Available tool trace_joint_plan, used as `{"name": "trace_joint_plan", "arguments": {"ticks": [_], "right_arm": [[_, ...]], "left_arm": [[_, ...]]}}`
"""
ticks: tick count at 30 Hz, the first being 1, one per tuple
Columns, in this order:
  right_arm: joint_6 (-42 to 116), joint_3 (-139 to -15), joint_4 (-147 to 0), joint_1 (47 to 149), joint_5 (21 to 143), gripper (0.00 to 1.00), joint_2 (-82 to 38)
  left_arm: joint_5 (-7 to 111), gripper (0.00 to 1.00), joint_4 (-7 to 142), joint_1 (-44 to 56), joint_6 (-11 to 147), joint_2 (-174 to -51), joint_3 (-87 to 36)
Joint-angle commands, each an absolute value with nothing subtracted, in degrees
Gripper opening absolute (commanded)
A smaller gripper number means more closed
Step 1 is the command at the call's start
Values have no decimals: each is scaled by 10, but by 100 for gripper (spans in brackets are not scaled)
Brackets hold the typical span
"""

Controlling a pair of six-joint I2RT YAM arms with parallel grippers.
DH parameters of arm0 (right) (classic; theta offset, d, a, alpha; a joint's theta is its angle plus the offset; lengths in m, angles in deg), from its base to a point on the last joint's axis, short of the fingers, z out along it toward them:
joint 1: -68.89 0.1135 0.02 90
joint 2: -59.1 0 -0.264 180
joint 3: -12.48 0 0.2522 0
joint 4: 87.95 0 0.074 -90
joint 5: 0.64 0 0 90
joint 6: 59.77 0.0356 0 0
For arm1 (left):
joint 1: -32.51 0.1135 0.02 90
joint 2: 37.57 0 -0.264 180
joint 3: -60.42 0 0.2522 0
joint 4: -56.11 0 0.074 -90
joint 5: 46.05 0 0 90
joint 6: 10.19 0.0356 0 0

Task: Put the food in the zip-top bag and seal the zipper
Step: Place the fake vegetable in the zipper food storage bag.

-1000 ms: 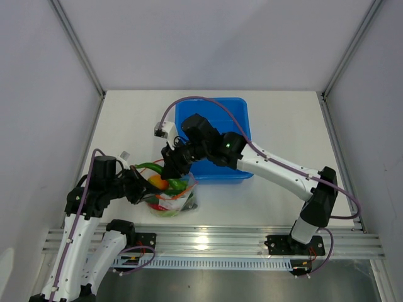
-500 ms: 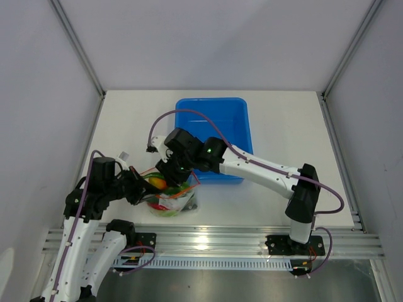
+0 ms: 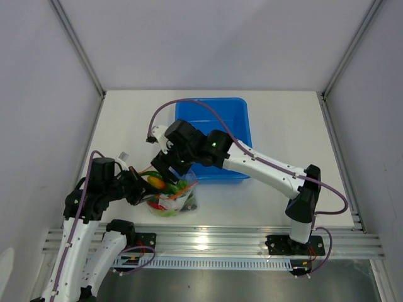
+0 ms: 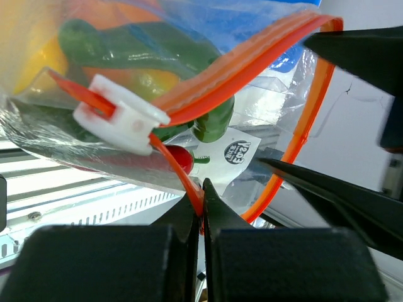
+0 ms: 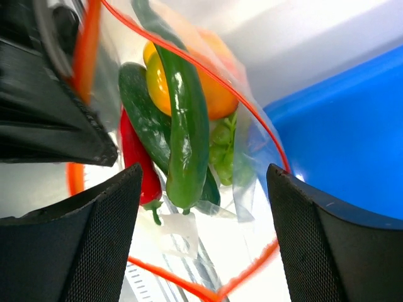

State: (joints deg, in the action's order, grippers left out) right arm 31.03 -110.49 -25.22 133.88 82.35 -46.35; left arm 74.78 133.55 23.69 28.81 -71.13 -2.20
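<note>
White tabletop hemmed by pale grey walls is where I work. My left claw is pinched fully shut on the zipper, the orange-red strip along the bag's mouth, holding that edge up. Just left of my grip a white slider sits on the strip.

My right claw hangs over the open mouth with its fingers spread wide and nothing between them. Below it, inside the zip-top bag, lie a long green pepper, a darker green cucumber touching its left side, a red chili and a yellow-orange piece at the far end.

The bag stands on the near left part of the table, between my two claws, just beside the near left corner of the blue bin.
</note>
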Motion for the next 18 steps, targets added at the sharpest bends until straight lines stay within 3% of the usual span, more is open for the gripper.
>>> {"name": "trace_joint_plan", "arguments": {"ticks": [1,18], "right_arm": [[301,-1163,-227,1339,853,80,-425],[256,-1201,-177,1274,791,76,-484]], "left_arm": [[756,1,1334,241,287,-705,-45],[752,1,1348,241,285,-684,-39]]}}
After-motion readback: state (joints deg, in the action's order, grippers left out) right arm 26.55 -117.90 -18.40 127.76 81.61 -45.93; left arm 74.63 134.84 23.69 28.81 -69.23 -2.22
